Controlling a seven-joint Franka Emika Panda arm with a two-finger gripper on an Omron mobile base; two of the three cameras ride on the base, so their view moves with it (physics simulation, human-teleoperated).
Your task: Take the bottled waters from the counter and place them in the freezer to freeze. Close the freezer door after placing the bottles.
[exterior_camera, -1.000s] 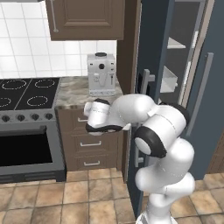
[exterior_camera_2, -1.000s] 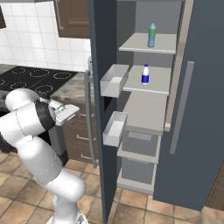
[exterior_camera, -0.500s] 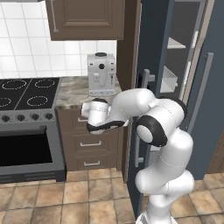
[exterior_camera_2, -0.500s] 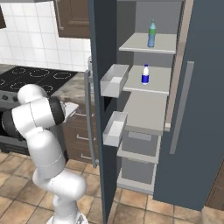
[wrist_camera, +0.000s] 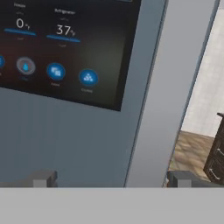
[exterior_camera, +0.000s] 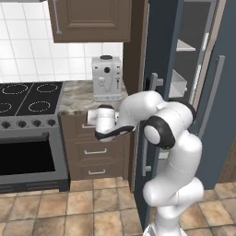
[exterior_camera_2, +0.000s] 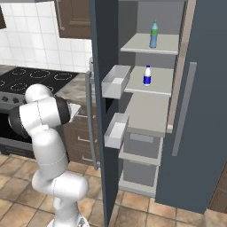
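Note:
Both bottled waters stand inside the open freezer (exterior_camera_2: 170,26): the slim blue-green bottle (exterior_camera_2: 154,34) on the top shelf, the short white bottle (exterior_camera_2: 147,75) on the shelf below. The freezer door (exterior_camera_2: 104,53) stands wide open, with two pale bins (exterior_camera_2: 116,82) on its inner side. My gripper (exterior_camera: 105,123) hangs in front of the counter (exterior_camera: 76,94), left of the door's outer face (exterior_camera: 159,55). In the hand view the gripper (wrist_camera: 112,178) is open and empty, facing the black dispenser display (wrist_camera: 65,52) and the long silver handle (wrist_camera: 175,87).
A white coffee machine (exterior_camera: 107,77) stands on the counter beside the freezer. The black stovetop (exterior_camera: 27,97) and oven lie further left. Dark brown drawers (exterior_camera: 94,150) are just below my hand. The right freezer door (exterior_camera_2: 195,111) is closed.
My arm has folded, its elbow swinging up and towards the freezer door. The hand has stayed almost where it was, left of the door. Bottles and door have not moved.

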